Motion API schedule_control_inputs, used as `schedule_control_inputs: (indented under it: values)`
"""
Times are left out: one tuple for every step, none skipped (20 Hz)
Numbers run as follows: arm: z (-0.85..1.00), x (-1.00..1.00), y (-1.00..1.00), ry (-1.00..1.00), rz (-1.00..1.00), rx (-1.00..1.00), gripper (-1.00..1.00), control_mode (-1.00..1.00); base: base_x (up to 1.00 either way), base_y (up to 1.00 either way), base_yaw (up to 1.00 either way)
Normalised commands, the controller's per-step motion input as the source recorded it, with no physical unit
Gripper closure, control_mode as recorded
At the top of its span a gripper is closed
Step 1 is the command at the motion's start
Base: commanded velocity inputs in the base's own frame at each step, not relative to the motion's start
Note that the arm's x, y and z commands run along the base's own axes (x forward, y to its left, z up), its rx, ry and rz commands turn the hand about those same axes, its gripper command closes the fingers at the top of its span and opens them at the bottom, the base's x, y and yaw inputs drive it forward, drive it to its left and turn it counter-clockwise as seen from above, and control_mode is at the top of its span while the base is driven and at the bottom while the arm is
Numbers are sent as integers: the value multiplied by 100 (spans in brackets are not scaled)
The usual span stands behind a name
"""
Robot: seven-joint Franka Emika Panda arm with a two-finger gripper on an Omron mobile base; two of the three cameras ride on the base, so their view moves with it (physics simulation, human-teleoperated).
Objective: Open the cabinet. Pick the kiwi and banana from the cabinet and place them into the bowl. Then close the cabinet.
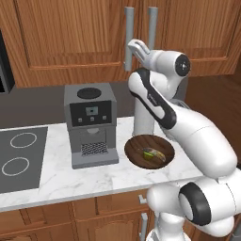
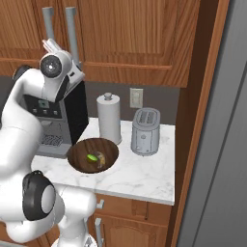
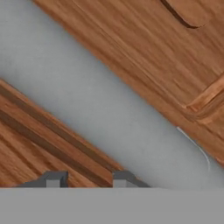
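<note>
The cabinet (image 1: 84, 33) hangs above the counter with both panelled doors closed. My gripper (image 1: 134, 47) is raised against the lower end of the left grey bar handle (image 1: 129, 42). In the hand view that handle (image 3: 109, 113) crosses diagonally just ahead of my open fingertips (image 3: 53, 179), with wood showing between them. The dark wooden bowl (image 1: 136, 143) sits on the marble counter below my arm. Inside it lie the yellow-green kiwi (image 2: 90, 157) and the banana (image 2: 100, 160), both also in the left base view: kiwi (image 1: 148, 152), banana (image 1: 159, 155).
A grey coffee machine (image 1: 91, 124) stands left of the bowl, with a cooktop (image 1: 19, 157) beyond it. A paper towel roll (image 2: 109, 118) and a toaster (image 2: 145, 131) stand at the right. A tall wooden panel (image 2: 205, 120) closes off the counter's right end.
</note>
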Motion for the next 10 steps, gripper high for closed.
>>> schedule_control_inputs:
  values:
    - [-100, 100, 0, 0, 0, -13, -100, -100, 0, 0, 0]
    - [-100, 100, 1, 0, 0, -16, -100, -100, 0, 0, 0]
    - [-100, 100, 4, 0, 0, -18, -100, -100, 0, 0, 0]
    - [-100, 100, 4, 0, -1, -19, -100, -100, 0, 0, 0]
    - [-100, 100, 3, 0, -1, -19, -100, -100, 0, 0, 0]
    - [-100, 100, 3, 0, -1, -19, -100, -100, 0, 0, 0]
    - [-100, 100, 3, 0, 0, -19, -100, -100, 0, 0, 0]
    - [-100, 100, 2, 0, 0, -19, -100, -100, 0, 0, 0]
    - [-100, 100, 4, -6, 0, -19, -100, -100, 0, 0, 0]
    - [-100, 100, 7, -24, 0, -24, -100, -100, 0, 0, 0]
